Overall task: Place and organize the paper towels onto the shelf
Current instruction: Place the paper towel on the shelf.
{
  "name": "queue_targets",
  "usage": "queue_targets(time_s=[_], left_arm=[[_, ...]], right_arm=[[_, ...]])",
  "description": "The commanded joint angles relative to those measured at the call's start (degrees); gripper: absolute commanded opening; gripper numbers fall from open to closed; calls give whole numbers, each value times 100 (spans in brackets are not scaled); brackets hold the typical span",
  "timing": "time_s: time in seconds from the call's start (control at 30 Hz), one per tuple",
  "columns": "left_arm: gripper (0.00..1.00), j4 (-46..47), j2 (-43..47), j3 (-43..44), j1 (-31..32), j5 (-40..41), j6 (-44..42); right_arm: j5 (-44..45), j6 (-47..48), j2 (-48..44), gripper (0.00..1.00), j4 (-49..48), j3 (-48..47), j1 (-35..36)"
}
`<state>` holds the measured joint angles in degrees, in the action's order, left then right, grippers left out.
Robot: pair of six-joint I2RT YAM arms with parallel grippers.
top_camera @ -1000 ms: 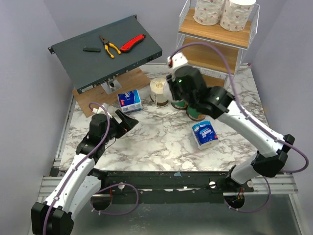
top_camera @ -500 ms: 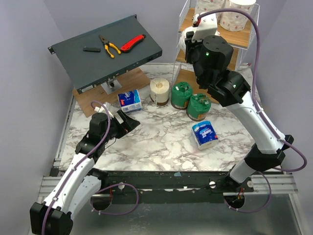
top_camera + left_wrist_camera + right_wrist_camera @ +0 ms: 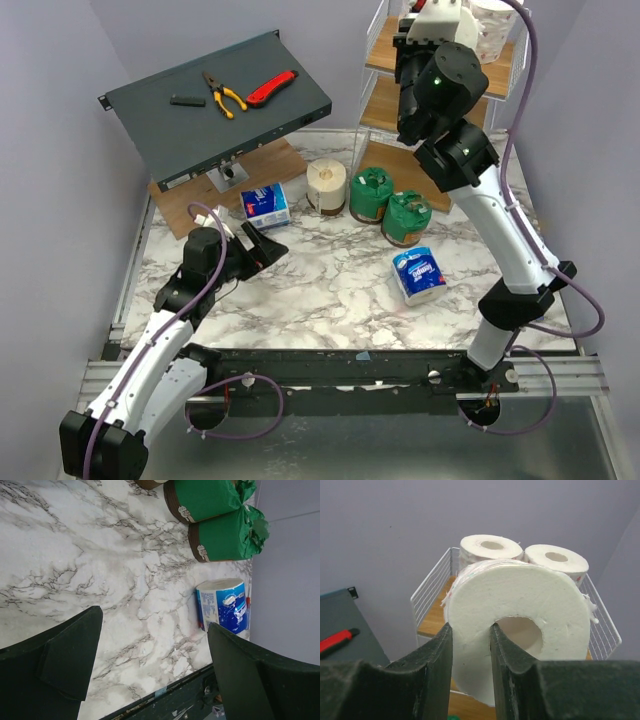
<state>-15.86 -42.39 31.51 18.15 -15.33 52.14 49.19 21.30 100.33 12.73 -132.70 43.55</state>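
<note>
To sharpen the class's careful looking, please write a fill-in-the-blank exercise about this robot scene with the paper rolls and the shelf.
1. The top tier of the shelf holds ___ rolls.
2. The lifted roll is pinched by the ___ arm's fingers.
3. The left fingers stand ___, holding nothing.
4. The two wrapped rolls next to the cream roll are ___.
Missing words: two; right; open; green.

Glossy marbled table (image 3: 330, 290), matt grey metal box (image 3: 160, 120), soft paper roll (image 3: 520, 595), wood-and-wire shelf (image 3: 431, 587).
</note>
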Motion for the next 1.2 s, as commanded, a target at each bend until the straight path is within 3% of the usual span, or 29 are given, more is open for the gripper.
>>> queue_targets(time_s=[0.0, 0.13, 0.53, 1.0, 1.17], left_arm=[[89, 57, -47, 256, 39, -155, -15], [89, 42, -135, 341, 48, -174, -43], [89, 213, -689, 1129, 106, -116, 26], [89, 1026, -1998, 3228, 927, 373, -164], [98, 1884, -2783, 4158, 1108, 116, -654]], right_arm=[[-260, -226, 234, 33, 5, -451, -383], [-716, -944, 320, 33, 597, -568, -830], [-1319, -1650, 395, 33, 984, -596, -1244], [-1497, -1852, 288, 33, 1159, -457, -1253], [-1352, -1774, 258, 33, 957, -256, -1253]])
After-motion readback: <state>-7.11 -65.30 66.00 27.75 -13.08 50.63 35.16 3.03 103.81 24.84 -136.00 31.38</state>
